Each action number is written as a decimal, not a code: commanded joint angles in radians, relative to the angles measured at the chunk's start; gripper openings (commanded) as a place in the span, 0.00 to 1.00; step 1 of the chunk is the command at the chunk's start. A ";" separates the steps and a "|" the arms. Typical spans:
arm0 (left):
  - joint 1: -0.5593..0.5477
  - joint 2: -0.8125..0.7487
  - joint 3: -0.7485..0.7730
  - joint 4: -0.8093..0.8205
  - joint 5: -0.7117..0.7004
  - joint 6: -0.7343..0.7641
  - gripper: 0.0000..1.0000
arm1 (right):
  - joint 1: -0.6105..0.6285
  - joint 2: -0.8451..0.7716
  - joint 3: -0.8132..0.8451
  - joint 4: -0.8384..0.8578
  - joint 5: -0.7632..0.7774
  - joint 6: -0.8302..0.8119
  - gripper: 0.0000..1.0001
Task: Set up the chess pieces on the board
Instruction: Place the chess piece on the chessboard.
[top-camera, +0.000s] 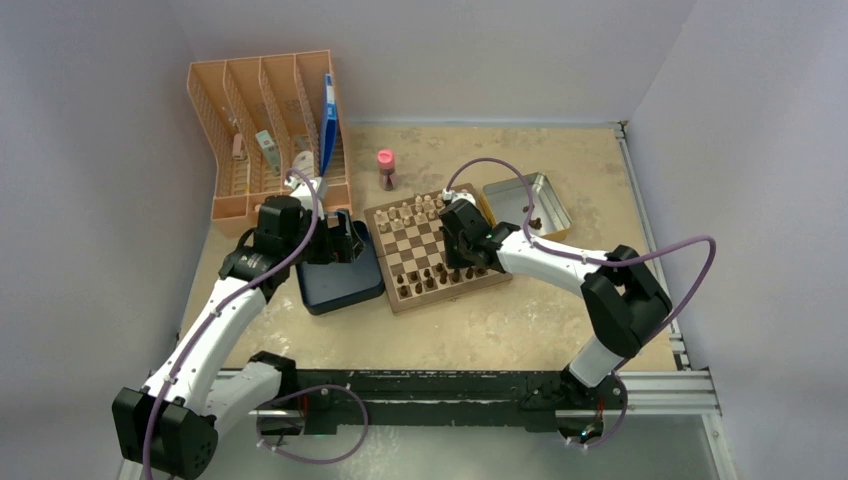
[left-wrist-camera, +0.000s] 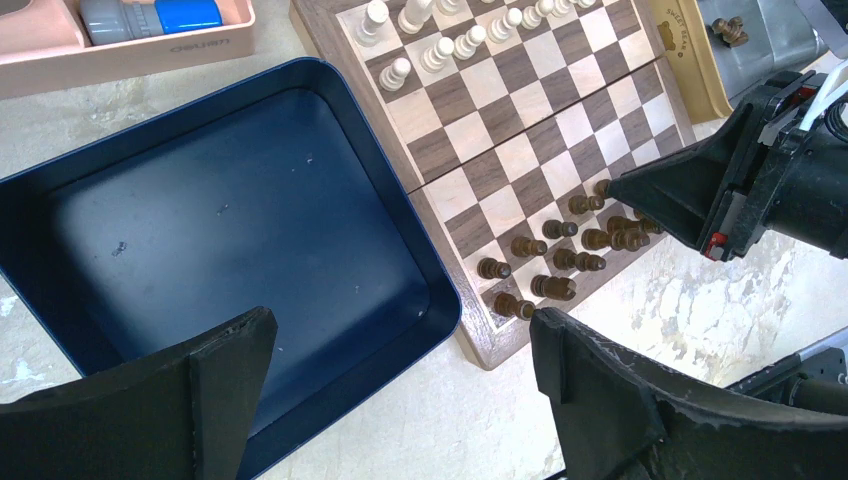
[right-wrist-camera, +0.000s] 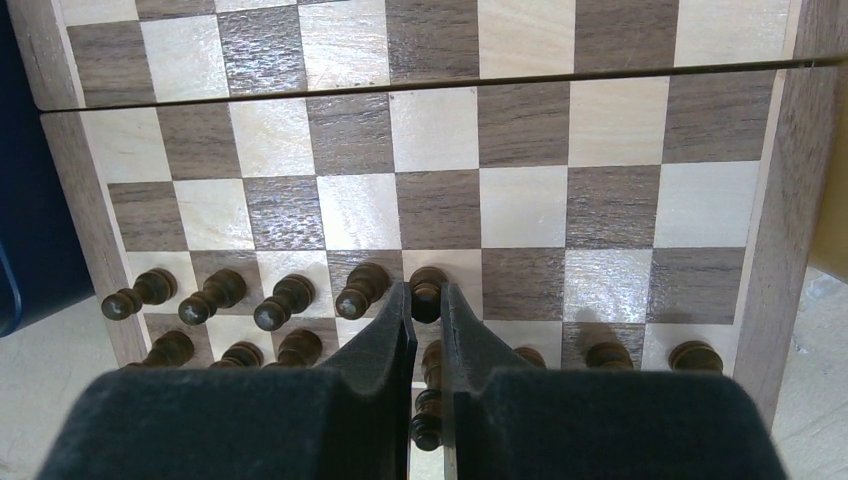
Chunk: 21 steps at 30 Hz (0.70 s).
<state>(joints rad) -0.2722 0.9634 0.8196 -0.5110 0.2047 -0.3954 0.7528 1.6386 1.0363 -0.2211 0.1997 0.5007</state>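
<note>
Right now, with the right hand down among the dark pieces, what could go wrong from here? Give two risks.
1. The right hand looks closed round a dark pawn; the neighbouring pawn almost touches one finger, so opening could tip it.
2. A back-row piece shows in the gap between the fingers; a tilted lift may knock it over.

A mottled tan table (top-camera: 470, 330) carries five things. At the back left stands a peach slotted rack (top-camera: 205, 120). Just in front of it sits a dark blue box (top-camera: 335, 290), its side close against the board (top-camera: 425, 245) at the middle. Behind the board stands a small pink-capped item (top-camera: 385, 168), perhaps a bottle. A shallow metal tin (top-camera: 548, 205) lies just beside the board's far right corner.
</note>
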 joint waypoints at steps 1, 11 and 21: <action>0.005 -0.017 -0.006 0.031 -0.011 0.027 0.99 | 0.008 0.004 0.039 -0.018 0.037 -0.013 0.10; 0.005 -0.021 -0.007 0.031 -0.023 0.026 0.99 | 0.010 0.009 0.041 -0.023 0.035 -0.015 0.13; 0.005 -0.022 -0.008 0.030 -0.025 0.026 0.99 | 0.016 -0.005 0.022 -0.016 0.020 -0.013 0.13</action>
<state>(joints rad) -0.2722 0.9607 0.8185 -0.5110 0.1890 -0.3820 0.7612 1.6493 1.0393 -0.2359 0.2165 0.4957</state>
